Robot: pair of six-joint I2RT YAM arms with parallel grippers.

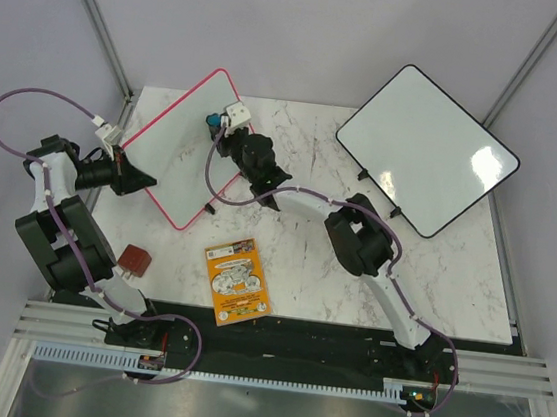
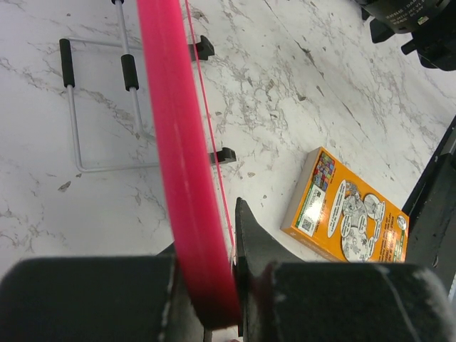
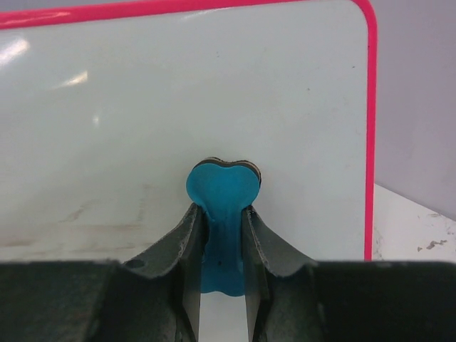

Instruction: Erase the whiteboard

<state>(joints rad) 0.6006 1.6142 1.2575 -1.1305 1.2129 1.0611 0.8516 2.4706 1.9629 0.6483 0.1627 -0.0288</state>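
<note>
Rounded-frame rectangular whiteboard: white face with faint grey smears, bright pink frame.
Heart-topped flat eraser: teal, dark rim.
Marble table: white, grey veining.
Flat printed box: orange, white cartoon panels.
Larger rectangular board: white, black frame.
Small cube: reddish brown.

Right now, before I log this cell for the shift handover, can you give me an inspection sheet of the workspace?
Surface: white marble table.
Job's things: pink-framed whiteboard propped up, faint smudges; teal eraser at its face.
Clutter: black-framed whiteboard, orange box, brown block.
Grippers: left gripper shut on the whiteboard's frame; right gripper shut on the eraser.
Cables: purple cables loop from both arms.
Surroundings: grey walls.
</note>
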